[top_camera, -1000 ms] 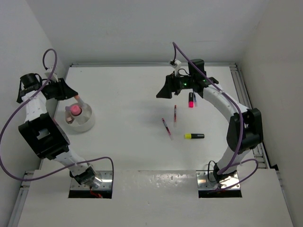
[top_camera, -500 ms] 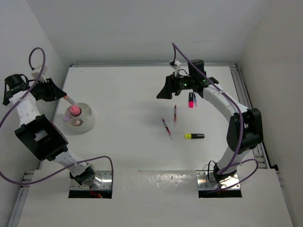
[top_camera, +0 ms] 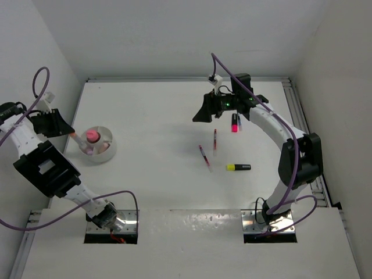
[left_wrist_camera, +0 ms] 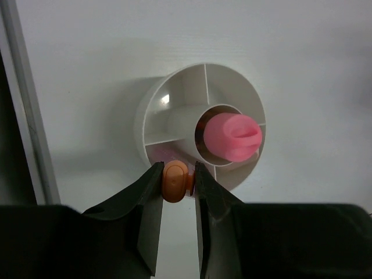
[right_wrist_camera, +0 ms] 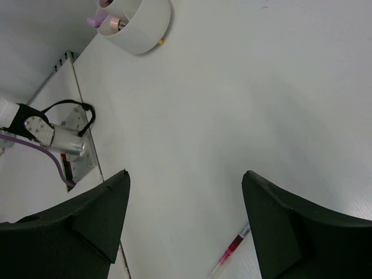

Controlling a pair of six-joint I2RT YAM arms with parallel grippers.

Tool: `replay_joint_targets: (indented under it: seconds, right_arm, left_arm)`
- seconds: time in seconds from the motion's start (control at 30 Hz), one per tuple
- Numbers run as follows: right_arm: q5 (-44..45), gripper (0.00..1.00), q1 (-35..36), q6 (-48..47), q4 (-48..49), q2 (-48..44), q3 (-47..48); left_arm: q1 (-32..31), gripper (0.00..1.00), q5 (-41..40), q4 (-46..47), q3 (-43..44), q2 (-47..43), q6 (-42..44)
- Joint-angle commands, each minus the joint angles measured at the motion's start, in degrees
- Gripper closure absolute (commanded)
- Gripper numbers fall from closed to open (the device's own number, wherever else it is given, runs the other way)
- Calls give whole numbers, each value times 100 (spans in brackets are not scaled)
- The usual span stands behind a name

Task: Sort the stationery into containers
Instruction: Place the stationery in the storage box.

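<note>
**Desk:** What has the left side got?

**Me:** My left gripper (left_wrist_camera: pixel 177 170) is pinched narrow on an orange highlighter (left_wrist_camera: pixel 175 185). I see it end-on, with one finger pressed against each side.

**Desk:** Where is the dish from there?

**Me:** The dish (left_wrist_camera: pixel 152 104) sits straight ahead of the fingertips, and the highlighter's end is over its near rim. Thin walls divide it into outer cells around a round middle cell. That middle cell holds a pink item (left_wrist_camera: pixel 232 138), ahead of the jaws and a little to the right in my wrist view.

**Desk:** And the right arm?

**Me:** My right gripper (right_wrist_camera: pixel 186 174) stands wide with nothing between the fingers, hanging over the bare table (top_camera: pixel 157 116). A red pen (right_wrist_camera: pixel 231 251) lies on the table under the gap, nearer the finger at the right of that view.

**Desk:** And the rest of the stationery?

**Me:** From overhead, a second pen (top_camera: pixel 204 157) lies just beside the red one, nearer the fingertips. A yellow-black highlighter (top_camera: pixel 238 167) is beyond that, off to the arm's side. A pink-red highlighter (top_camera: pixel 234 123) lies back behind the fingertips, near the wrist, with a blue pen (top_camera: pixel 239 121) just beside it. From this gripper the dish is well apart, far off in a corner of the wrist view.
</note>
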Motion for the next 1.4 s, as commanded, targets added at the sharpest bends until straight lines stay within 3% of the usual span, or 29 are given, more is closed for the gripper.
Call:
replay_joint_targets:
  seconds: [0.0, 0.23, 0.37, 0.77, 0.87, 0.9, 0.93, 1.03, 1.37]
  right_arm:
    - [-29, 24, -71, -125, -13, -19, 180]
    - [-38, 24, -106, -151, -40, -28, 198]
    - [-65, 24, -115, -125, -31, -28, 198]
    - [-153, 24, -88, -28, 48, -98, 84]
    - [-179, 23, -97, -11, 48, -98, 75]
    - [-196, 23, -89, -11, 39, -107, 75]
    - [-188, 23, -88, -20, 31, -116, 75]
    - [-223, 23, -97, -20, 13, -133, 75]
    - [-328, 23, -124, 121, 153, -160, -48]
  left_arm:
    - [-95, 100, -192, -137, -298, -38, 316]
    - [-200, 100, -789, 1179, -1160, -670, -315]
    - [-218, 100, -632, 1795, -1449, -995, -719]
    - [-402, 100, -755, 2394, -1555, -1303, -1063]
    - [-402, 89, -825, 2482, -1775, -1426, -1063]
    - [-402, 79, -825, 2421, -1810, -1444, -1089]
    - [-394, 59, -834, 2377, -1828, -1462, -1107]
    - [-394, 47, -720, 2219, -1898, -1576, -1098]
    - [-402, 44, 62, 2797, -1759, -1594, -1889]
